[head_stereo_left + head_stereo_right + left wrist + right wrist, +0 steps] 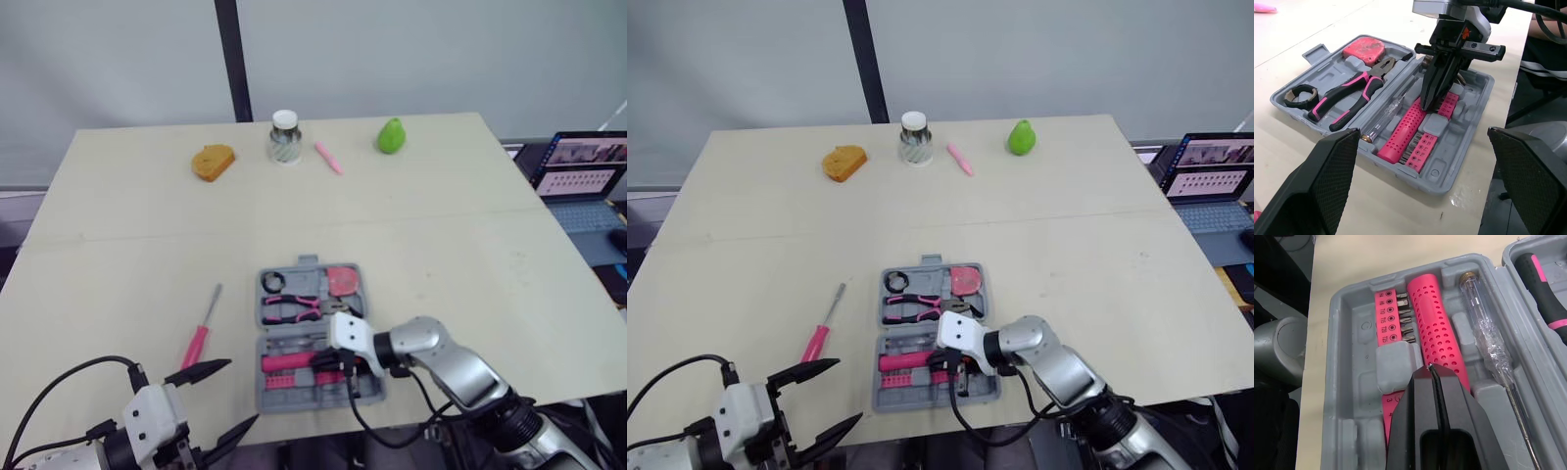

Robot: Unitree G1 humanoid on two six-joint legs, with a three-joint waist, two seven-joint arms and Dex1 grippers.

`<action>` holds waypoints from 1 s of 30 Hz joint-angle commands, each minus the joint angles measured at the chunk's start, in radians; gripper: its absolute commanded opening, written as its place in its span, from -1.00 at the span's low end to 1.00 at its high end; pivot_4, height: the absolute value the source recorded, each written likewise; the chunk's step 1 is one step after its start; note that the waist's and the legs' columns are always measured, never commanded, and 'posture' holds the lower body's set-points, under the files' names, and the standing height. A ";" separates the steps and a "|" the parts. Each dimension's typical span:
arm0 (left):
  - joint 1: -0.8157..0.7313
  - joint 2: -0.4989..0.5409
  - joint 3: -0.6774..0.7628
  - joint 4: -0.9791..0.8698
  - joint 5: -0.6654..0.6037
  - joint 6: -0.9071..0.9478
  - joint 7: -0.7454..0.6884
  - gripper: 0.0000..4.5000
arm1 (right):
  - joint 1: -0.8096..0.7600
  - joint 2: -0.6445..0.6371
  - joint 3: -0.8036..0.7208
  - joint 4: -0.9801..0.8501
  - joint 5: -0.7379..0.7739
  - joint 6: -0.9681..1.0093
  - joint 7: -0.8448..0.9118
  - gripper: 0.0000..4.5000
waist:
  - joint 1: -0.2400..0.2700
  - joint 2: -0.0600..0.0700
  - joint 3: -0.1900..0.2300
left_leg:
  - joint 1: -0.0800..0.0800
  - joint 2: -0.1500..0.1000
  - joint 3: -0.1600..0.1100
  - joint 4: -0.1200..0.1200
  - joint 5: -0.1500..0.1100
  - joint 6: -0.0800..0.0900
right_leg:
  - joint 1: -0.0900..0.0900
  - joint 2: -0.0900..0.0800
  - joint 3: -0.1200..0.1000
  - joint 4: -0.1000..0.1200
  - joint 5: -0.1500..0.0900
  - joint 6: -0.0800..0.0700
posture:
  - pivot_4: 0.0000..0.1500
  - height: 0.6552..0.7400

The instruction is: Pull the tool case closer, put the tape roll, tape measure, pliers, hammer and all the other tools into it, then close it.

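We see the open tool case [1459,161] at lower centre of the frame on the desk [441,245]. Our right jaws, pressed together, point down onto the pink hammer [1437,323] handle inside it. Our left jaws hang spread at lower left, near the pink screwdriver [201,333].

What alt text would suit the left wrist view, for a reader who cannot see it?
The right gripper, shut, points down at a pink handle lying in the open grey tool case. The case also holds pliers, a tape roll, a red tape measure and a clear-handled screwdriver.
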 commanded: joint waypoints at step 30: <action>-0.031 0.011 -0.014 -0.011 0.005 -0.006 0.004 1.00 | -0.014 -0.011 -0.049 0.034 0.058 0.013 0.025 -0.99 | -0.001 0.003 0.002 | -0.003 0.000 0.001 0.000 0.000 0.000 | -0.003 0.000 0.000 0.001 0.000 0.000 | 1.00 1.00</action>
